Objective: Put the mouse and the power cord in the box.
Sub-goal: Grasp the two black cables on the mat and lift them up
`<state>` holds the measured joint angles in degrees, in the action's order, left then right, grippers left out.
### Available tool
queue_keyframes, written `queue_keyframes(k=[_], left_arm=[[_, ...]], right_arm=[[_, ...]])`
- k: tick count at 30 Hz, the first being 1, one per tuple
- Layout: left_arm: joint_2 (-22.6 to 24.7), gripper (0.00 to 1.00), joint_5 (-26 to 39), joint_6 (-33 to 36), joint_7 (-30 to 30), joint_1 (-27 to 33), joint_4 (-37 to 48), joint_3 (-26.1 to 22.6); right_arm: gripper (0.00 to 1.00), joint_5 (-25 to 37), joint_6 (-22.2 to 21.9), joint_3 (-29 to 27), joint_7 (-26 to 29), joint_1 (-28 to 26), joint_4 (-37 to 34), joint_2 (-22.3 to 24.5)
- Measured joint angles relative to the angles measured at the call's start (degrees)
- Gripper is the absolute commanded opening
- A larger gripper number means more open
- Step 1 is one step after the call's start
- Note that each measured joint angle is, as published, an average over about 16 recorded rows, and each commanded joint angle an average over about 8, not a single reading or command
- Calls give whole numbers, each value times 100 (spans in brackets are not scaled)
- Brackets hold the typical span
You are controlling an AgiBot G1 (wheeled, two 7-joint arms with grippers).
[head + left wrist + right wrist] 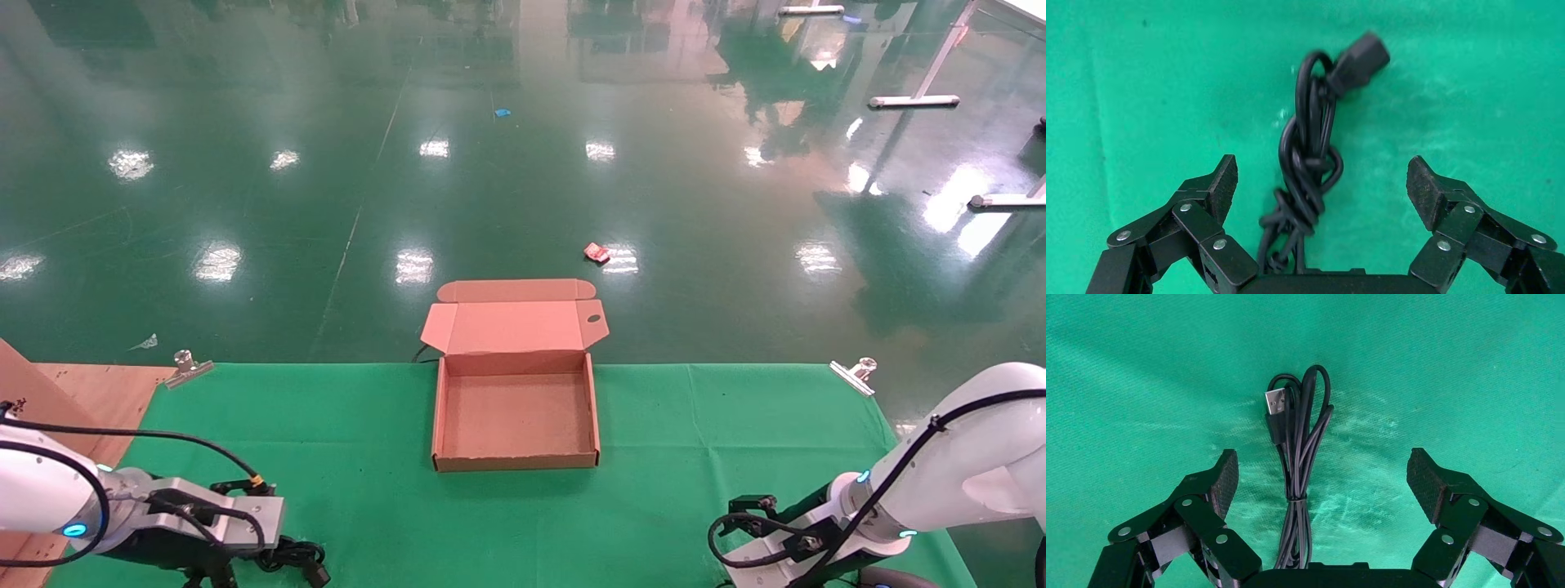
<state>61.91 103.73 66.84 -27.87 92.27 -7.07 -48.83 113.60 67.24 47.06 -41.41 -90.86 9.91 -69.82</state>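
The box [516, 408] sits open on the green cloth [695, 425], its lid folded back over the far edge of the table, and nothing lies inside it. Near the front edge of the cloth, well to the left of the box, the left gripper [1321, 184] hangs low over the power cord [1309, 159] with its fingers [1220, 184] spread wide on either side of the knotted black bundle, not touching it; the cord's plug end points away from the wrist. Well to the right of the box, also near the front edge, the right gripper [1321, 478] is likewise spread wide over a thin black cable [1298, 453] folded into a tied bundle with a metal USB plug [1275, 403] at its far end. The mouse body itself is not visible.
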Motion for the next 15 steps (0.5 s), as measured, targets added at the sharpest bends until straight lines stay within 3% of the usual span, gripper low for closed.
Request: queue_keyframes(k=[4,5,7,15], left_arm=[[15,14,-7,-96,-78,19,159,8],[18,3,-6,-120,-93,24,193,8],[26,0,-5,-167,-119,35,253,10],[62,0,-13,-294,-200,49,429,18]], right_arm=[[16,-14,-33,-7,-151,-57,-215,-76],[8,-15,-40,-7,-185,-70,-260,-92],[0,-17,-52,-7,-247,-92,-343,-120],[0,-21,-78,-9,-439,-167,-590,-197]])
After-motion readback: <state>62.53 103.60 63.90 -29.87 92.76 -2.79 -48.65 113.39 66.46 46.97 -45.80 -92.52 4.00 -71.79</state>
